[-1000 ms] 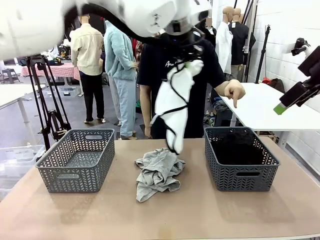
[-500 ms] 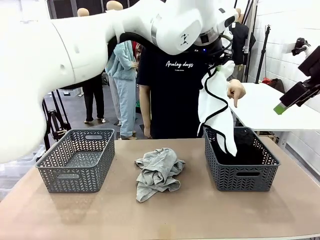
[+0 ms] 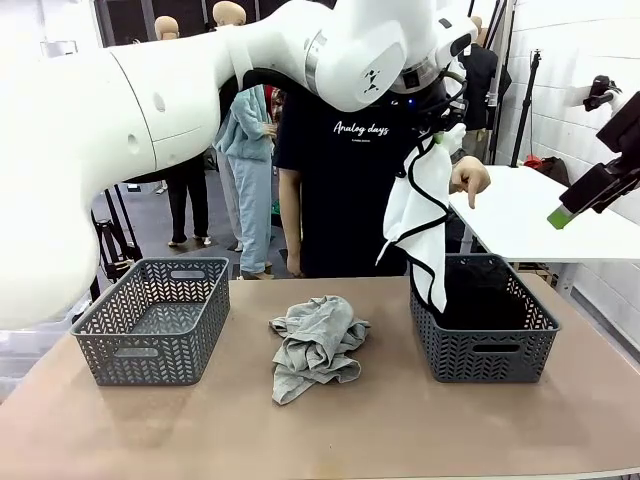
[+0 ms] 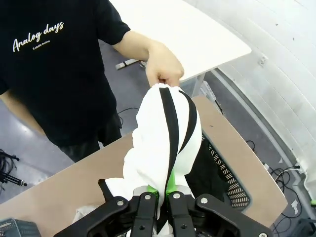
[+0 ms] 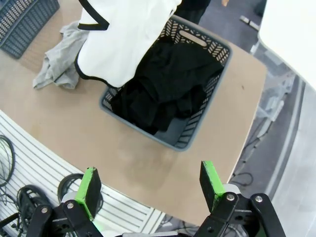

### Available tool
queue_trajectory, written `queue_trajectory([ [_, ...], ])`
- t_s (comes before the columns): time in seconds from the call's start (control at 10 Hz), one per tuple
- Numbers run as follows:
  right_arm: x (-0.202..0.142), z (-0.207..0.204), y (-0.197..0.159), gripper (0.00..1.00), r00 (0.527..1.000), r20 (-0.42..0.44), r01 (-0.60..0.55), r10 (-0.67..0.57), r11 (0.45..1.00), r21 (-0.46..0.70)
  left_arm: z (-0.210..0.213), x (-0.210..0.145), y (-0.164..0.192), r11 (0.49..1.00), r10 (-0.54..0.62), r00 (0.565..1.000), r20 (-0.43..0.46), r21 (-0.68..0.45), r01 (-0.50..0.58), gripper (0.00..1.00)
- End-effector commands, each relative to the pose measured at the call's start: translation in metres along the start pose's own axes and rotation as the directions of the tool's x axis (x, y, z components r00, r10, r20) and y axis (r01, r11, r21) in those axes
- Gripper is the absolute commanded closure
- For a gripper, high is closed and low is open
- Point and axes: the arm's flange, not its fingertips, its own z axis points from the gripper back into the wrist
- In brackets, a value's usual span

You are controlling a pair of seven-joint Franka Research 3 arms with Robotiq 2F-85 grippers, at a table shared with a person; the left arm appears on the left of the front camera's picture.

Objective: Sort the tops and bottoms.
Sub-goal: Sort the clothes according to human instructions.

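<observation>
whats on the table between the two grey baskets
A crumpled grey garment lies on the table between the left basket and the right basket, touching neither, as the front view shows.

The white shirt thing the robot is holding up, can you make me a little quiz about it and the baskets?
1. True or false: the left gripper is shut on the white garment.
2. What lies in the right-hand basket? A) black clothes B) toys C) nothing
3. Fill in: the grey garment lies on the table between the two ____.
Key: 1 true; 2 A; 3 baskets.
</observation>
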Motion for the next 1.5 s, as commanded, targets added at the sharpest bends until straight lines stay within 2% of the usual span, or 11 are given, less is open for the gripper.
queue_trajectory([
  [0.0, 0.0, 0.0, -0.001, 0.0, 1.0, -0.005, -0.005, 0.005, 1.0, -0.01, -0.014, 0.011, 0.0, 0.998, 0.052, 0.995, 0.08, -0.04, -0.049, 1.0],
  [0.2, 0.0, 0.0, -0.001, 0.0, 1.0, -0.005, -0.005, 0.005, 1.0, -0.01, -0.049, 0.028, -0.007, 0.995, 0.072, 0.987, 0.142, -0.084, -0.061, 1.0],
  [0.5, 0.0, 0.0, -0.001, 0.0, 1.0, -0.005, -0.005, 0.005, 1.0, -0.01, -0.108, 0.019, -0.032, 0.985, 0.065, 0.99, 0.123, -0.165, -0.044, 1.0],
  [0.7, 0.0, 0.0, -0.001, 0.0, 1.0, -0.005, -0.005, 0.005, 1.0, -0.01, -0.146, 0.001, -0.055, 0.967, 0.103, 0.992, 0.08, -0.24, -0.081, 1.0],
  [0.9, 0.0, 0.0, -0.001, 0.0, 1.0, -0.005, -0.005, 0.005, 1.0, -0.01, -0.182, -0.035, -0.059, 0.961, 0.118, 0.992, -0.036, -0.246, -0.123, 1.0],
  [1.1, 0.0, 0.0, -0.001, 0.0, 1.0, -0.005, -0.005, 0.005, 1.0, -0.01, -0.214, -0.073, -0.048, 0.969, 0.135, 0.979, -0.151, -0.186, -0.162, 1.0],
  [1.4, 0.0, 0.0, -0.001, 0.0, 1.0, -0.005, -0.005, 0.005, 1.0, -0.01, -0.229, -0.099, -0.048, 0.958, 0.142, 0.945, -0.294, -0.199, -0.206, 1.0],
])
